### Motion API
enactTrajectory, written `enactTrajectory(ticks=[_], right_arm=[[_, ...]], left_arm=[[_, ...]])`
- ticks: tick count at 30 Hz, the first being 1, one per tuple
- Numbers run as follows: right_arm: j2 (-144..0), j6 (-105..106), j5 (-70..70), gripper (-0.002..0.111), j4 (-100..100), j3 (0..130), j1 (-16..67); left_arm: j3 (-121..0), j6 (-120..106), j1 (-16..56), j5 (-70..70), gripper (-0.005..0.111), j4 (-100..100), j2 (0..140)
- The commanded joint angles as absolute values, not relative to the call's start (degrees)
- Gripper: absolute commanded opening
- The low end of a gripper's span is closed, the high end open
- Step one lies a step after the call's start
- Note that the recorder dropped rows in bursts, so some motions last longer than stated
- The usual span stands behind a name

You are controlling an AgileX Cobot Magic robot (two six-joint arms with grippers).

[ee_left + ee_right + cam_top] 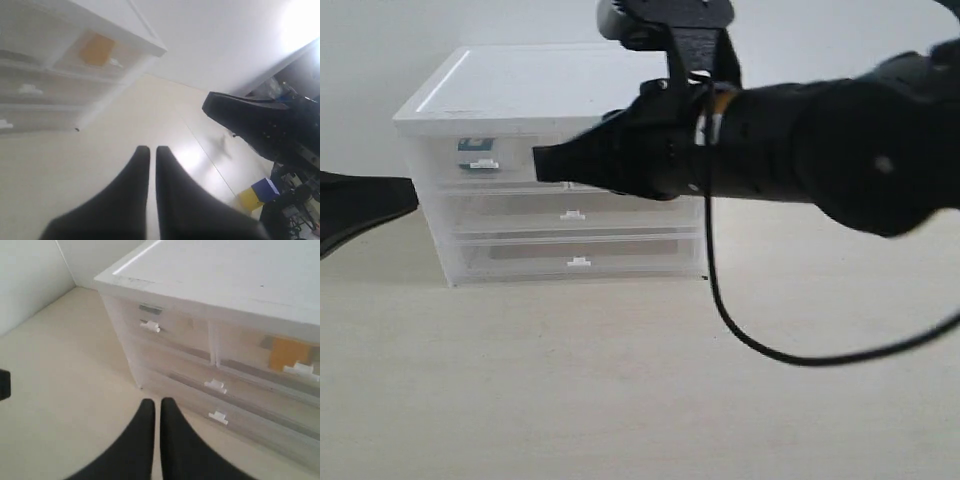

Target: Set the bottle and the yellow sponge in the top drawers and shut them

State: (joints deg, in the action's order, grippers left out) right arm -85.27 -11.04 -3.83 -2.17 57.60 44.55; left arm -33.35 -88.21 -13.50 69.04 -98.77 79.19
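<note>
The white-topped drawer unit point(535, 85) stands at the back of the table. Both top drawers look pushed in. Through the front of the left top drawer point(165, 325) shows the bottle point(477, 148) as a teal and grey patch above the white handle point(480, 163). The yellow sponge point(287, 353) lies inside the right top drawer point(260, 347), and also shows through it as the yellow sponge point(97, 50). My right gripper point(538, 163) is shut and empty, its tip in front of the top row. Left of the unit, my left gripper point(412, 195) is shut and empty above the table.
Two full-width drawers point(572, 214) sit below the top ones. A black cable point(720, 300) hangs from the right arm point(840, 150), which hides the unit's right side. A wall stands behind the unit. A blue and yellow block point(257, 192) lies beyond the table's edge.
</note>
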Motion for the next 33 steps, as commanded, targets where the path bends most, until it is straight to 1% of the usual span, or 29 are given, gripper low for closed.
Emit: enactTrajectory(ticks=[1,7,12,17,33], right_arm=[[-74.8,-12.1,-13.0,0.0,-2.4,46.5,44.5],[-64.2,-11.9,-13.0,0.0,-2.4,38.2,44.5],[-59.1,-12.3,-7.9,0.0,-2.4,35.8,44.5],[-57.8,-12.5,-4.9,0.0,-2.4,35.8,44.5],[-57.8,-12.5,-4.9,0.0,-2.4,35.8,44.5]], left_arm=[[-28.0,-84.8,-12.1,70.0,0.004,-99.9,70.1],[-25.3,-82.9,-12.1,70.0,0.004,-99.9,61.6],[-25.2,-82.9,-12.1,70.0,0.004,-99.9,57.7],[-25.2,-82.9,-12.1,70.0,0.004,-99.9,57.0],[-25.2,-82.9,-12.2,70.0,0.004,-99.9,57.0]])
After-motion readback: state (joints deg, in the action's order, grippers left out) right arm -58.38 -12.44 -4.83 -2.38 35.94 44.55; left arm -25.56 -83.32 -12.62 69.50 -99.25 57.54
